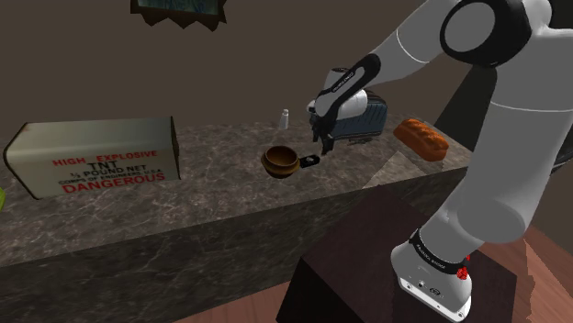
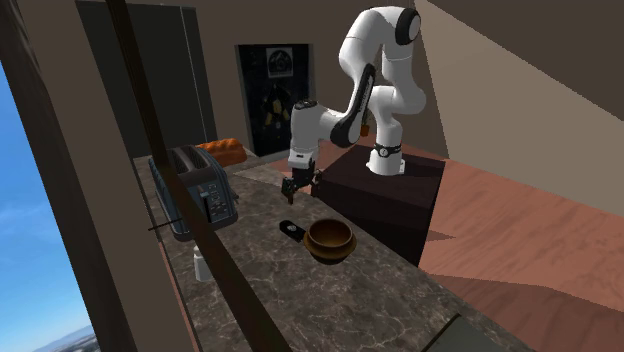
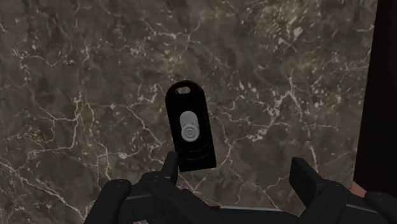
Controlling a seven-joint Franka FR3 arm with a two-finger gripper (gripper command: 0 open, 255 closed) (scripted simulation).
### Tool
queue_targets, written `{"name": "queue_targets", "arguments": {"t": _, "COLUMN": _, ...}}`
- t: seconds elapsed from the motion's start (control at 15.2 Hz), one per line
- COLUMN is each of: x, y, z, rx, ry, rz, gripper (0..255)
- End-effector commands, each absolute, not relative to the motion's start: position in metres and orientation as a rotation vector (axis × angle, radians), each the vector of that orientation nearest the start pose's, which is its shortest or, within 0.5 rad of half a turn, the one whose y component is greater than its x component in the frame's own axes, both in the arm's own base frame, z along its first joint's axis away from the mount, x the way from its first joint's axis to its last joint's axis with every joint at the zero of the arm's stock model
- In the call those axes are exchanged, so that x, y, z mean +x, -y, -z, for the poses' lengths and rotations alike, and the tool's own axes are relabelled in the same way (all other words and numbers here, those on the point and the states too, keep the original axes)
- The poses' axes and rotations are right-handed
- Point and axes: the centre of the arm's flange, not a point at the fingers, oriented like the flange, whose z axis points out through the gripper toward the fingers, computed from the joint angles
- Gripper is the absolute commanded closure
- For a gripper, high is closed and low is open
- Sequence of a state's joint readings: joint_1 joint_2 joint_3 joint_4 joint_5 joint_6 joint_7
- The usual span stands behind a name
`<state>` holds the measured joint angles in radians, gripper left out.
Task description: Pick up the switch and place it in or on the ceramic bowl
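One black switch (image 3: 189, 135) is seen lying untouched beneath the gripper (image 3: 237, 170), which is held open; one brown bowl (image 1: 280, 161) is set beside the switch.

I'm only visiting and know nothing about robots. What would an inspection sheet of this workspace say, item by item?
Surface: dark veined marble counter.
Job's things: flat black switch with a white round button, lying on the counter close beside the round brown bowl; the bowl is empty.
Clutter: pale box lettered TNT; dark toaster; orange-brown bread loaf; small white shaker.
Grippers: all-black two-finger tool, open, above the switch and not touching it.
Cables: nothing seen.
Surroundings: dark box stand; reddish wooden floor; framed picture on the wall.
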<state>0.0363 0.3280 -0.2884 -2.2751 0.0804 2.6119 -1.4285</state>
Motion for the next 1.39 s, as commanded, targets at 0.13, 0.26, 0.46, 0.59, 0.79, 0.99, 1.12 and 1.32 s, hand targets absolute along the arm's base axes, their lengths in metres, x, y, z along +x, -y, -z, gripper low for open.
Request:
{"name": "queue_targets", "arguments": {"t": 0.13, "x": 0.546, "y": 0.144, "z": -0.172, "rx": -2.590, "ry": 1.869, "rz": -0.044, "gripper": 0}}
{"name": "queue_targets", "arguments": {"t": 0.26, "x": 0.558, "y": 0.145, "z": -0.153, "rx": -2.540, "ry": 1.938, "rz": -0.049, "gripper": 0}}
{"name": "queue_targets", "arguments": {"t": 0.46, "x": 0.558, "y": 0.146, "z": -0.137, "rx": -2.540, "ry": 1.938, "rz": -0.049, "gripper": 0}}
{"name": "queue_targets", "arguments": {"t": 0.59, "x": 0.558, "y": 0.146, "z": -0.126, "rx": -2.540, "ry": 1.938, "rz": -0.049, "gripper": 0}}
{"name": "queue_targets", "arguments": {"t": 0.79, "x": 0.558, "y": 0.147, "z": -0.113, "rx": -2.540, "ry": 1.938, "rz": -0.049, "gripper": 0}}
{"name": "queue_targets", "arguments": {"t": 0.99, "x": 0.558, "y": 0.147, "z": -0.113, "rx": -2.540, "ry": 1.938, "rz": -0.049, "gripper": 0}}
{"name": "queue_targets", "arguments": {"t": 1.12, "x": 0.558, "y": 0.147, "z": -0.113, "rx": -2.540, "ry": 1.938, "rz": -0.049, "gripper": 0}}
{"name": "queue_targets", "arguments": {"t": 1.32, "x": 0.558, "y": 0.147, "z": -0.113, "rx": -2.540, "ry": 1.938, "rz": -0.049, "gripper": 255}}
